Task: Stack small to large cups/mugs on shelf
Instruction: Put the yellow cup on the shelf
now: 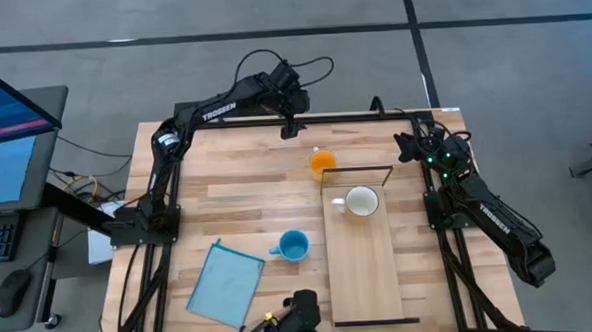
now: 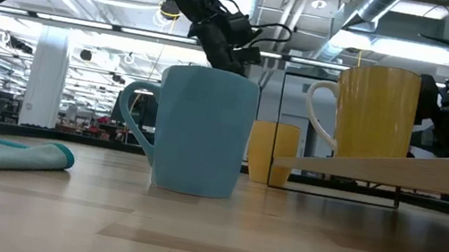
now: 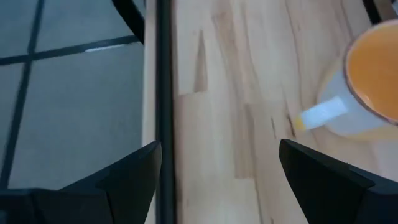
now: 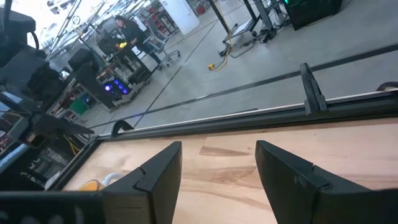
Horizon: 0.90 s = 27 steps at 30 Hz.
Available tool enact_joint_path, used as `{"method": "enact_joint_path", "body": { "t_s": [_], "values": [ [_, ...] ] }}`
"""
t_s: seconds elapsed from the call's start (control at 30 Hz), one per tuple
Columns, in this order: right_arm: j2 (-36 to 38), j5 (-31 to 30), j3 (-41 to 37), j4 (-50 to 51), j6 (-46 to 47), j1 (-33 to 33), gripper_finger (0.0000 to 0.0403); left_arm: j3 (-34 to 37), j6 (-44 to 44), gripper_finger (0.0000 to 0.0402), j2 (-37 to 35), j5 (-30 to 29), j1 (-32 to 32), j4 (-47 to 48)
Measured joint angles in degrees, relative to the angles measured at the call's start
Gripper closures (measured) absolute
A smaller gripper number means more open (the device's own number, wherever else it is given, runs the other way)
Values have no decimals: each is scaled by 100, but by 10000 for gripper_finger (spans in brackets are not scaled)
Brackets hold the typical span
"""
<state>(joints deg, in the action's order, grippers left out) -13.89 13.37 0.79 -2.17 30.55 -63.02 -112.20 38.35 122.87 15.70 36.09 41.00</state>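
Orange handled mug (image 1: pixel 322 163) stands just beyond the pale wood shelf (image 1: pixel 364 273); my left gripper (image 1: pixel 290 129) hovers spread wide nearby, right gripper (image 1: pixel 408 146) parted too.

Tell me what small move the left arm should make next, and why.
Probably lower the left gripper toward the orange mug. Its fingers are open and empty at the table's far edge, that mug stands nearby off the shelf, and only the cream mug sits on it.
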Motion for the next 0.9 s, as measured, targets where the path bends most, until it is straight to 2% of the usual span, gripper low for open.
{"method": "enact_joint_path", "body": {
  "t_s": [0.13, 0.3, 0.37, 0.47, 0.73, 0.9],
  "values": [
    [0, 0, 0, 0, -3, 0, 177, 0, -45, 83, 0, 376, 30, -65],
    [0, 0, -1, 0, -2, 0, 177, 0, 340, 83, 2, 2328, 182, 175],
    [0, 2, 1, 0, 3, 0, 177, 0, 415, 83, 2, 2660, 225, 226],
    [-1, -1, 0, 1, 116, 0, 177, 84, 628, 83, 0, 2705, 282, 189],
    [-2, 0, 1, 0, 155, 0, 177, 1054, 943, 84, 15, 2779, 262, -646],
    [-2, 0, -1, 1, 156, 0, 177, 1186, 1267, 84, 13, 2902, 221, -905]
  ]
}}
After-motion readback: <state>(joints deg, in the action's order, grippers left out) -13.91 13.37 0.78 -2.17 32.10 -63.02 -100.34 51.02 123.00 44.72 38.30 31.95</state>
